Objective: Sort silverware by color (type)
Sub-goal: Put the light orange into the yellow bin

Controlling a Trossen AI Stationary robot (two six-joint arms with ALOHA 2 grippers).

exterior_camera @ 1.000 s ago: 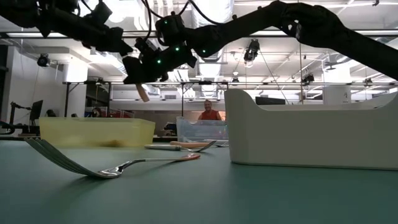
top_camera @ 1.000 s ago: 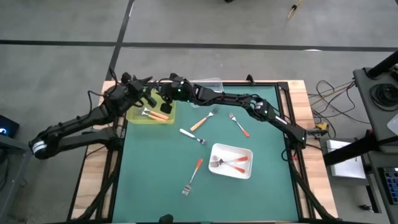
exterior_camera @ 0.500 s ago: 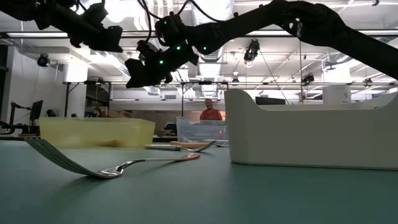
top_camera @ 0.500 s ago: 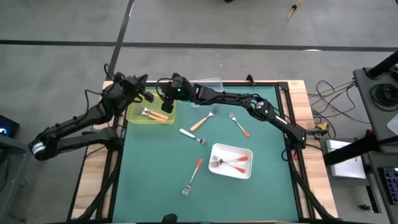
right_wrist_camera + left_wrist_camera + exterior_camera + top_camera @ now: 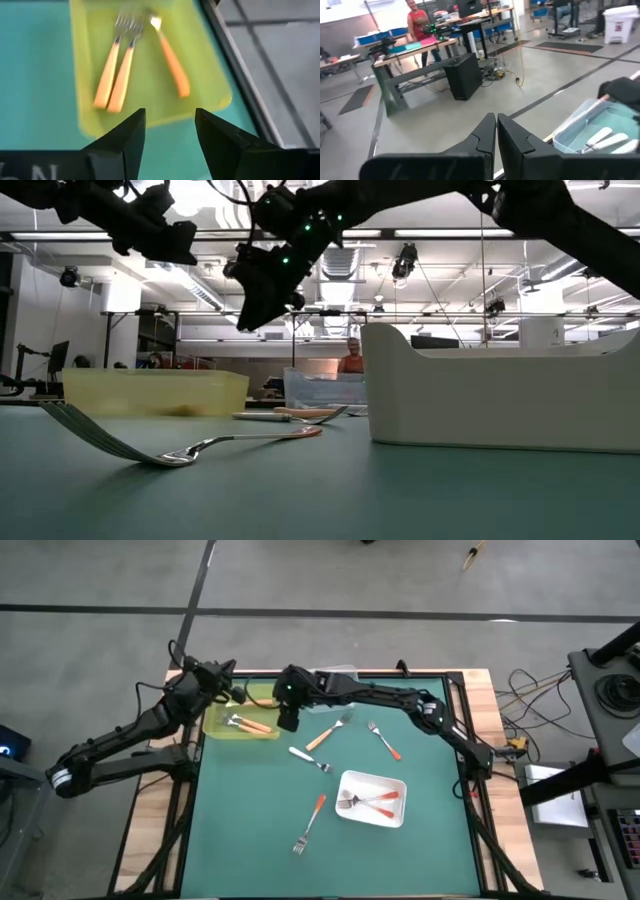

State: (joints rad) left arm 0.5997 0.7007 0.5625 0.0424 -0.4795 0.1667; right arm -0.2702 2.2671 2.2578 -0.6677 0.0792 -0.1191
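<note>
Three orange-handled forks [image 5: 117,70] lie flat in the yellow tray [image 5: 210,95] at the table's far left [image 5: 215,730]. My right gripper [image 5: 170,117] hangs open above the table just right of that tray [image 5: 288,722], tipped downward, with nothing between its fingers. My left gripper [image 5: 496,117] is shut and empty, held level above the far left corner [image 5: 216,673]. Loose on the mat lie a tan-handled fork [image 5: 322,736], a white-handled fork [image 5: 308,757] and two red-orange ones [image 5: 386,742] [image 5: 312,815].
A white tray [image 5: 346,780] at the near right holds red-orange forks. A clear tray [image 5: 580,130] with white-handled forks stands at the far edge [image 5: 340,670]. Bare mat lies along the near edge. People stand in the room beyond the table.
My right gripper has let go of a tan-handled fork that hung below it over the yellow tray; the fork is no longer under it. The gripper has then gone toward the table's right and near side, off the tray, and tipped downward.
</note>
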